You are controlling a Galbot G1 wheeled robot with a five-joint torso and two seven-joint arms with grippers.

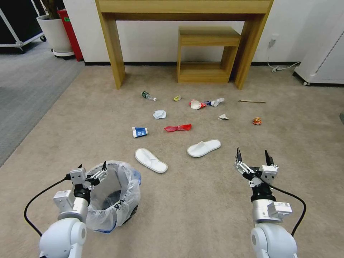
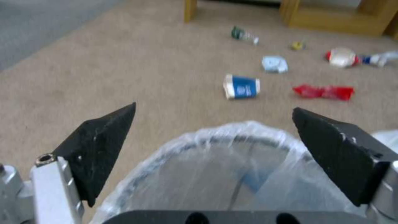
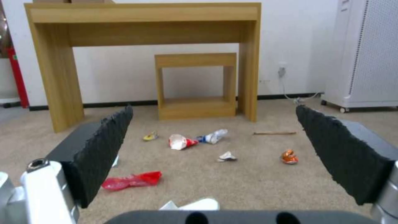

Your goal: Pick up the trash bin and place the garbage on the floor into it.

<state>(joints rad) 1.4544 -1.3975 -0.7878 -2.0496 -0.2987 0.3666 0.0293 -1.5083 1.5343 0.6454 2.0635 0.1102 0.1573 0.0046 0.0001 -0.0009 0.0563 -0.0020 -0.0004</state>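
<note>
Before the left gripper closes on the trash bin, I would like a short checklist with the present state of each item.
1. Left gripper open: ok.
2. Left gripper above the near rim of the trash bin: ok.
3. Rim between its fingers: cannot tell.
4. Bin upright, bag liner in place: ok.
5. Right gripper open, holding nothing, apart from the bin: ok.
6. Garbage on the floor, such as the nearest slipper, clear of the bin: ok.
</note>
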